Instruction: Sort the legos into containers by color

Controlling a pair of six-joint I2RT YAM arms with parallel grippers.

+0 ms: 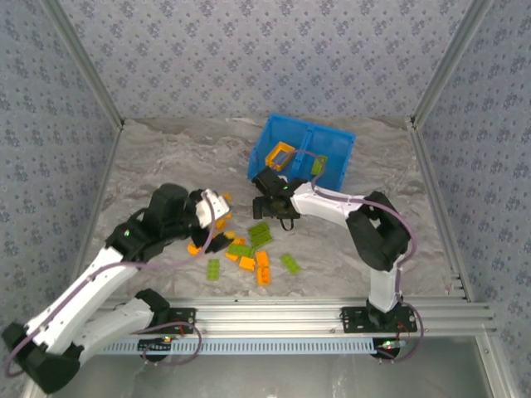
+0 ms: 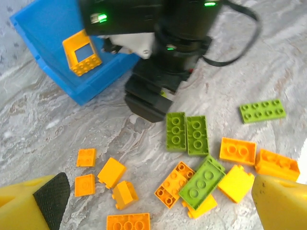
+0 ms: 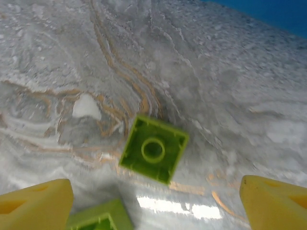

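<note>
The grey marbled surface (image 1: pixel 166 166) sat between patterned walls. The legos (image 1: pixel 249 249) lay loose on it between the two arms, orange and green mixed, near the blue bin (image 1: pixel 332 131), whose left compartment held an orange frame piece (image 1: pixel 280 155). One small green brick (image 3: pixel 153 148) lay hollow side up just ahead of your right tool (image 3: pixel 156 191), whose fingers stood apart with nothing gripped. Your left tool (image 2: pixel 160 191) hung wide apart over the pile. To pick that green brick well, I'd judge you needed to centre it between the fingers, square them to its flat sides, lower until they straddled it, then close.
</note>
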